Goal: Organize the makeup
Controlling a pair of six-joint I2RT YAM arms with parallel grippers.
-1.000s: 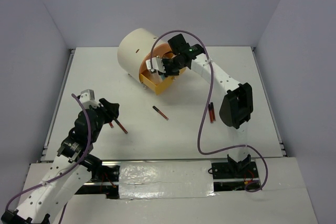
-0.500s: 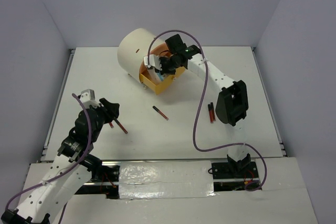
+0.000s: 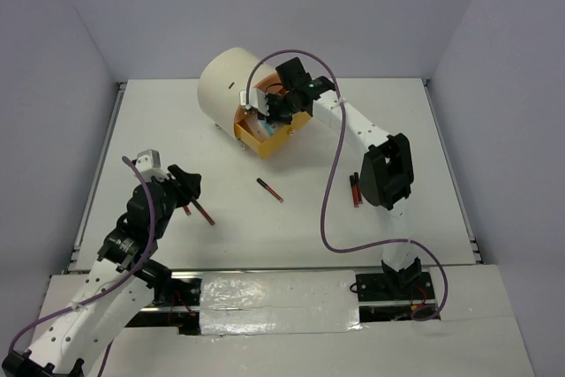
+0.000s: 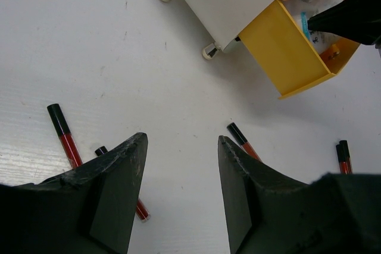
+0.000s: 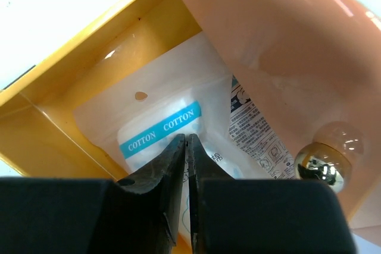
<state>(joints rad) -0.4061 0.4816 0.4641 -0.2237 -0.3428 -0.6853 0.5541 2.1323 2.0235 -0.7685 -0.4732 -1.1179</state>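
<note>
My right gripper [image 5: 185, 140] touches the cotton packet [image 5: 156, 110] in the yellow drawer [image 5: 71, 66], frame centre; next, opening. Left gripper [image 4: 181, 141] gapes.

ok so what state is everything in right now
drawer: pulled open
cotton packet: lying in the drawer, not pinched
right end effector: shut against the cotton packet, holding nothing
left end effector: open, holding nothing
middle stick: lying flat, loose
pair of sticks: lying flat, side by side
two sticks by the left end effector: lying flat, not gripped
</note>
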